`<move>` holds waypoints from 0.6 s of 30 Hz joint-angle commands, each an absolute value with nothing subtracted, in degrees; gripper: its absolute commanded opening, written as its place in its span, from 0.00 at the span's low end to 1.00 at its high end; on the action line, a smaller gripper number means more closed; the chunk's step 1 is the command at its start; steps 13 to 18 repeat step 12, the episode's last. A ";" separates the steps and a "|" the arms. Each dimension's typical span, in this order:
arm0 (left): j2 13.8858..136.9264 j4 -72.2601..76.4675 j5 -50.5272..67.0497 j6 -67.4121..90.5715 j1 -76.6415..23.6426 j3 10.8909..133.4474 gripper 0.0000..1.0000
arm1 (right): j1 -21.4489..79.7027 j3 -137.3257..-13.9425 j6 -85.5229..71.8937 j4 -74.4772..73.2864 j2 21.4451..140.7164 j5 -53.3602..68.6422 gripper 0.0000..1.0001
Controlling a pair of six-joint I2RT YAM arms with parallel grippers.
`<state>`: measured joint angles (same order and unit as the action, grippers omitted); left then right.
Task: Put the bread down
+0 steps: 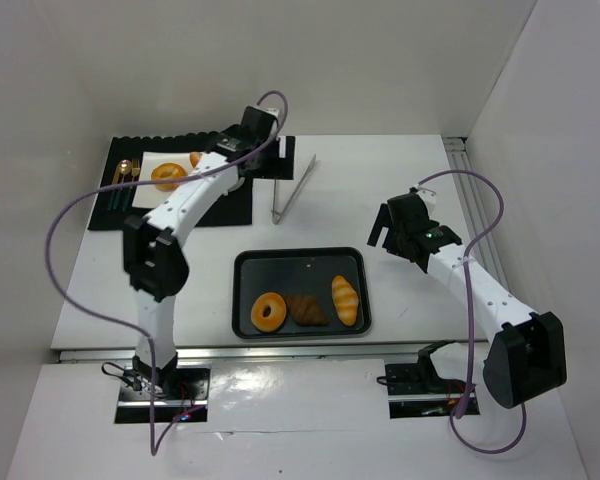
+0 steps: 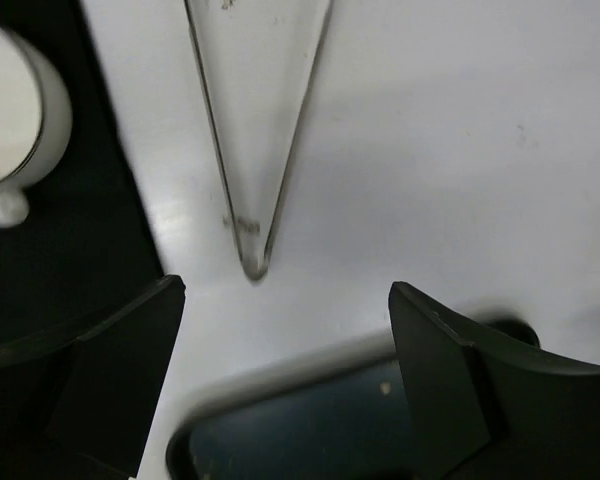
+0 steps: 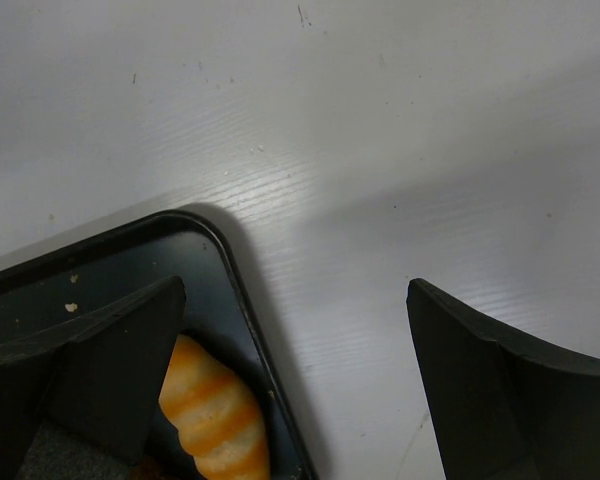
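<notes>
Black metal tray (image 1: 300,268) sits mid-bench, nearest my bases, holding three breads in a row: a ring (image 1: 269,311) on the left, a croissant (image 1: 306,309) in the middle and a striped roll (image 1: 345,299) on the right. The roll also shows at the tray's corner under my right wrist.

Farther back on the left, a white plate (image 1: 152,160) lies on a black mat (image 1: 225,205). On it is another ring of bread (image 1: 168,176), with a small orange piece (image 1: 195,159) just beside it that I cannot make out. Gold cutlery (image 1: 125,175) lies on the mat to the left of the plate, and a white cup (image 2: 15,120) stands on the mat too.

My left tool (image 2: 290,350) hangs above the mat's edge with its fingers wide apart and nothing between them, the tip of the metal tongs (image 1: 292,188) just ahead. My right tool (image 3: 295,340) is likewise spread and empty, over the tray's far right corner.

The bench (image 1: 400,170) is white, closed in by plain white walls (image 1: 380,60).
</notes>
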<state>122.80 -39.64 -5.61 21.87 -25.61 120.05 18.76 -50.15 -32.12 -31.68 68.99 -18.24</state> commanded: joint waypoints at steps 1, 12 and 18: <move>107.01 -39.37 -2.64 25.04 -26.27 111.91 0.96 | 18.63 -52.03 -32.70 -30.59 69.08 -18.55 0.99; 81.31 -38.06 -1.67 29.27 -31.11 75.86 0.96 | 18.63 -51.42 -33.22 -30.50 68.46 -17.40 0.99; 81.31 -38.06 -1.67 29.27 -31.11 75.86 0.96 | 18.63 -51.42 -33.22 -30.50 68.46 -17.40 0.99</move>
